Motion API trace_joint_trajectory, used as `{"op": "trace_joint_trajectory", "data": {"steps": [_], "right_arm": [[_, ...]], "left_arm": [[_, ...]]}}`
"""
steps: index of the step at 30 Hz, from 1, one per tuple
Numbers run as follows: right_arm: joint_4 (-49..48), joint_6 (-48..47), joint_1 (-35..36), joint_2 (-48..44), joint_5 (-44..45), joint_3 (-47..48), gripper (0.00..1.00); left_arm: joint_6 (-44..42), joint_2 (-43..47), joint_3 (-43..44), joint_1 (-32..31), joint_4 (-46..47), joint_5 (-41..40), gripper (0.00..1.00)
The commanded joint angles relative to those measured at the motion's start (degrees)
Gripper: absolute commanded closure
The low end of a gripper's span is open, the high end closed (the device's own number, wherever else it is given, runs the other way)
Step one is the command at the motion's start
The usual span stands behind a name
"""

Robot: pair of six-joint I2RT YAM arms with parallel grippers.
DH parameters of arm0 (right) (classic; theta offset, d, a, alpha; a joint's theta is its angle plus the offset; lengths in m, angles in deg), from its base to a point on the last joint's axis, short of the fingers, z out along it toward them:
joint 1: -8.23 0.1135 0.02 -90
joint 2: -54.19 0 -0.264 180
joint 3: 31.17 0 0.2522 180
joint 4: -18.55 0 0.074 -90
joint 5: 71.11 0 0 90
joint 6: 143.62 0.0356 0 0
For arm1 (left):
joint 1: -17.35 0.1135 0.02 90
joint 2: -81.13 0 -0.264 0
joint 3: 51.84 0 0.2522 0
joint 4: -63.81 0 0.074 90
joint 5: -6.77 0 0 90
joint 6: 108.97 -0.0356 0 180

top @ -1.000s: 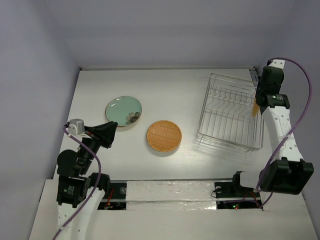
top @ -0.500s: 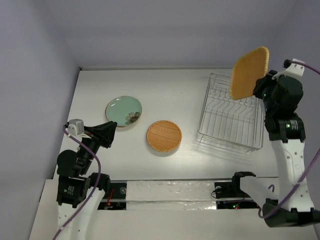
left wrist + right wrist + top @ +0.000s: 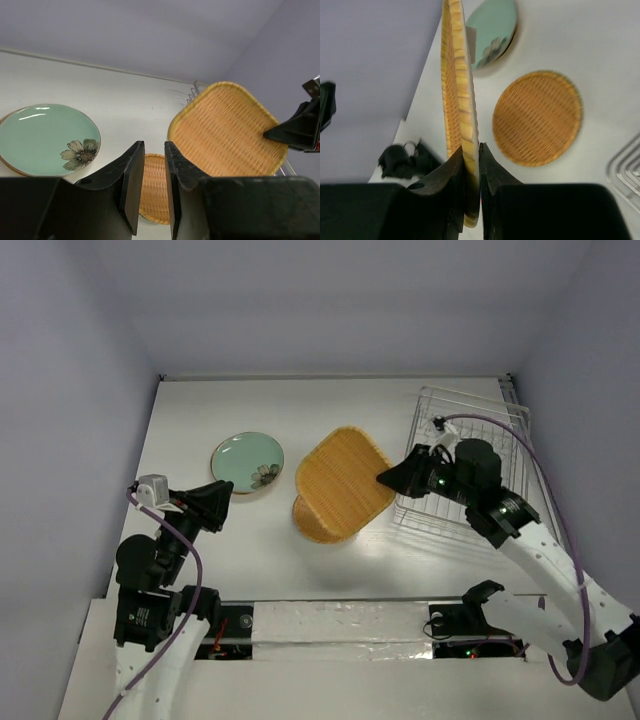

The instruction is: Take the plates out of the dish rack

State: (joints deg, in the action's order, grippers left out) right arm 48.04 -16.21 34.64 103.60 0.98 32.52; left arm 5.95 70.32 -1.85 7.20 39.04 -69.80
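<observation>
My right pincer (image 3: pixel 388 480) clamps the rounded-square woven plate (image 3: pixel 343 483) by its rim, left of the dish rack (image 3: pixel 495 412); my left pincer (image 3: pixel 154 150) narrowly parted, empty

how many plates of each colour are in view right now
mint-green plate: 1
orange round woven plate: 1
orange-tan rounded-square plate, held in the right gripper: 1
total: 3

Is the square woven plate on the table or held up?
Held up: the right gripper pinches the square woven plate by its rim above the round woven plate.
</observation>
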Motion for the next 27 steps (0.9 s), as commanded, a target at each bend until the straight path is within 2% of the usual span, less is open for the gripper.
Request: {"op": "trace_joint_trajectory", "data": {"steps": [1,9,14,27], "right_arm": [[-12.55,2.67,3.55,2.7,-8.01,0.61,1.0],[-15.11,-2.33,4.96,15.88,-14.61,0.6,1.0],[-15.89,-4.01,4.96,22.82,-13.2,1.4,1.0],[-20.56,-4.27,2.6,30.48,-8.81,-1.94,1.0]], "left_arm": [[0.12,-1.58,0.42,0.3,2.04,-0.6,0.8],[0.21,-2.9,0.33,0.84,1.95,-0.6,0.8],[0.21,-3.17,0.33,1.36,1.95,-0.69,0.79],[0.3,-3.52,0.25,1.36,1.95,-0.42,0.79]]}}
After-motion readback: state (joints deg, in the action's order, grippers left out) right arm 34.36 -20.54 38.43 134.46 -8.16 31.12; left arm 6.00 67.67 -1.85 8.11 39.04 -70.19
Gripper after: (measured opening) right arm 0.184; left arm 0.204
